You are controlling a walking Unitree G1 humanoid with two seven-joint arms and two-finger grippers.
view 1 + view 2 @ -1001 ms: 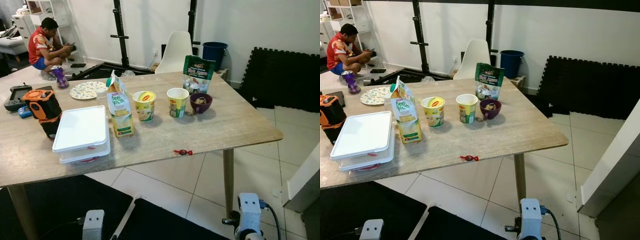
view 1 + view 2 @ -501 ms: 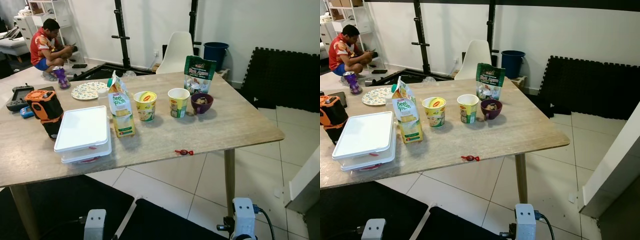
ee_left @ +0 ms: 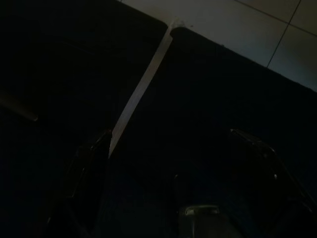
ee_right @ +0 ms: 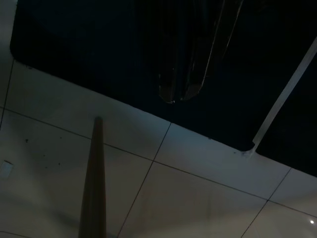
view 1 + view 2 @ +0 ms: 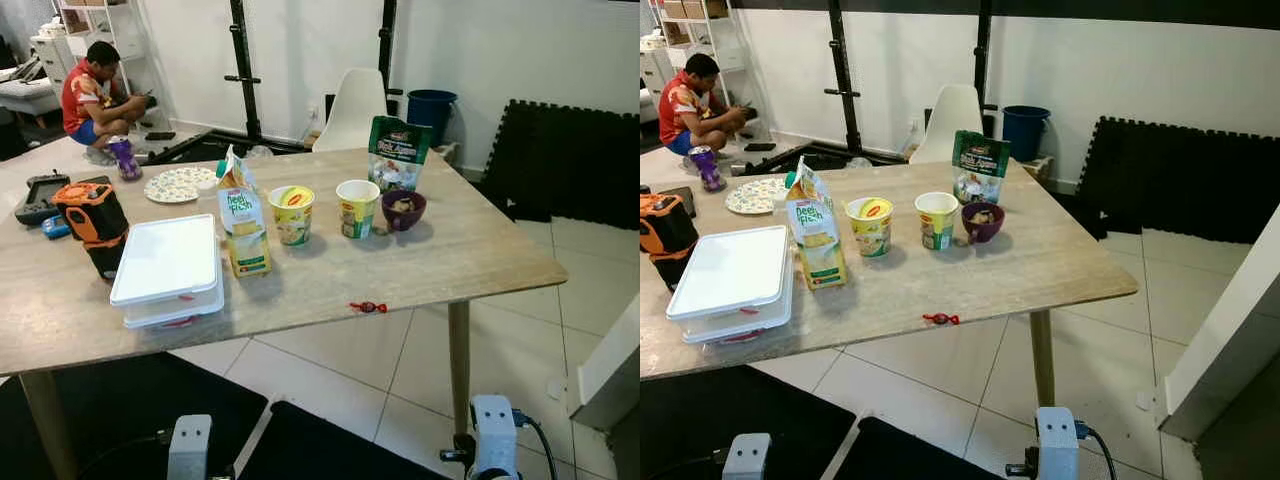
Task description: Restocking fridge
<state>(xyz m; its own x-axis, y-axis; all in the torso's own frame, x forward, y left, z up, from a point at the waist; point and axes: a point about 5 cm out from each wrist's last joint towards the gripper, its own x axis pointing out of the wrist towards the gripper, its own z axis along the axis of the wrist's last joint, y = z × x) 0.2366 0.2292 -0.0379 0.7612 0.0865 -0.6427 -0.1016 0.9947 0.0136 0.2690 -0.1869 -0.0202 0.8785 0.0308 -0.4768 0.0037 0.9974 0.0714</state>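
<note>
Pale wood worktop point(image 5: 470, 250) w/ juice carton point(image 5: 243, 225) standing by white box point(image 5: 168, 268), groceries staged for fridge; left gripper point(image 3: 173, 163) spread open, right gripper point(image 4: 181, 91) closed, both idle.

Juice carton point(image 5: 243, 224) — upright on table point(image 5: 480, 250).

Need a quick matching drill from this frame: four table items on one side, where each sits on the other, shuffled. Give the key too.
Items:
1. juice carton
2. purple bowl
3. white lidded container
4. red candy wrapper

Places:
A. near the table's front edge, apart from the rest
B. just in front of the green pouch
C. between the white container and the yellow-lidded cup
D. beside the orange and black tool, toward the robot's left

Pairs: 1-C, 2-B, 3-D, 4-A
</note>
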